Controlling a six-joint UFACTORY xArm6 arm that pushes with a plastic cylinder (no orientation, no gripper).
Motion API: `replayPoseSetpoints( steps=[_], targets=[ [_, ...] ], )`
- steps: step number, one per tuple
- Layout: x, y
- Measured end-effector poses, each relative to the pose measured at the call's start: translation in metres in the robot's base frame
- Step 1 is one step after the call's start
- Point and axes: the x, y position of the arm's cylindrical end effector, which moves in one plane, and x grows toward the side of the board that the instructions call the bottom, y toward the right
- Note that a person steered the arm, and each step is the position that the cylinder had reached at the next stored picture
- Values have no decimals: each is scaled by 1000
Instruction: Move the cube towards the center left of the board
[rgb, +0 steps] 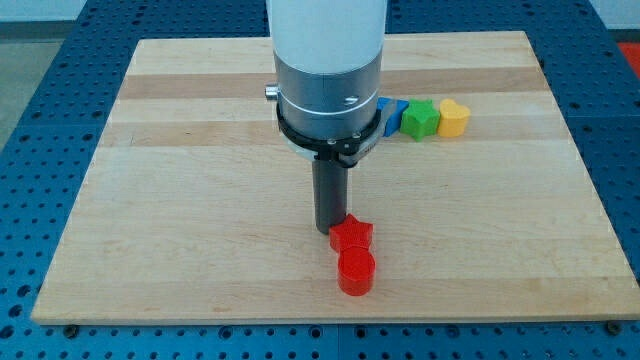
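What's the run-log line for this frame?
tip: touching red star block from view's left | red cylinder: just below | blue, green, yellow: row upper right

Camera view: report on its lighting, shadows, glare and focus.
Camera view: even, soft lighting with only faint shadows beside the two red blocks and the rod; mild sheen on the white arm housing, no harsh glare on the wooden board; blocks and board edges look sharp; the arm hides part of the blue block; my tip sits just left of the upper red block.
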Motion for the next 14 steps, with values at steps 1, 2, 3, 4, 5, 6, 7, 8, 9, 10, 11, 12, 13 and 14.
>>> replayPoseSetpoints(
  steps=[1, 2, 3, 4, 5, 6, 7, 8, 9, 10, 11, 12, 13, 14],
  targets=[
    [0, 0],
    [-2, -1],
    [-24, -12],
    [-45, -21],
    [-46, -15],
    [-49, 22],
    [-72, 40],
    [-102, 50],
    [-121, 65],
    [-149, 66],
    [-179, 66],
    [-191, 54],
    [-191, 19],
    [-197, -15]
  ],
)
